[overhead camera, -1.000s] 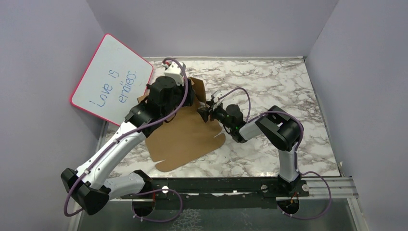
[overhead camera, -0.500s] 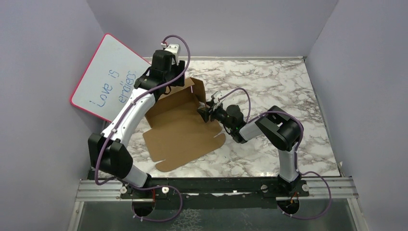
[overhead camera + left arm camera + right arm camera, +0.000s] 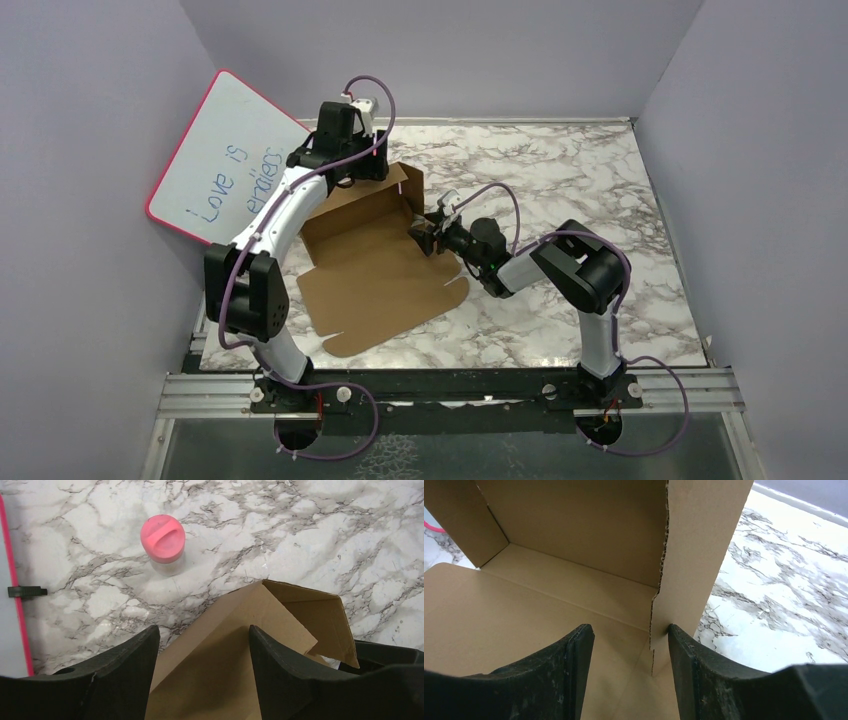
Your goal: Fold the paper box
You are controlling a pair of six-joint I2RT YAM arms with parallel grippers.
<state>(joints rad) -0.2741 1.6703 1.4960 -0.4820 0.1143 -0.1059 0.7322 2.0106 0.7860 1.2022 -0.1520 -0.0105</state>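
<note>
**Item 1: paper box**. Brown corrugated cardbd, part-folded.
- Loc.: on marble counter, left of ctr in top view.
- Long axis: runs fr. upper part of frame down toward bottom, leaning slightly right as it descends.
- Far end (nearer frame top): back wall + side flaps stand upright, open side facing frame bottom.
- Near end: flat panel lying on counter, rounded notched edge pointing toward arm bases.
- Right wrist view looks into the inside: back wall upright, side flap at frame right upright w/ raw corrugated edge showing.

**Item 2: left fingers**.
- Loc.: over box's far wall, upper left of ctr in top view.
- State: spread wide, gripping nothing.
- Left wrist view: upright corner of box shows in the gap btwn them. Contact w/ cardbd: cannot tell.

**Item 3: right fingers**.
- Loc.: at box's far right-hand corner, ctr of top view.
- State: spread wide, one each side of the side flap's raw edge. That edge sits just beside the frame-right finger. Not pinched on it.

**Item 4: whiteboard**. Pink frame, handwriting on face, tilted at upper left of top view, near box's far left corner. Small black clip on its edge.

**Item 5: container**. Small, pink lid, upright on counter, upper left of left wrist view, apart fr. box.
</note>
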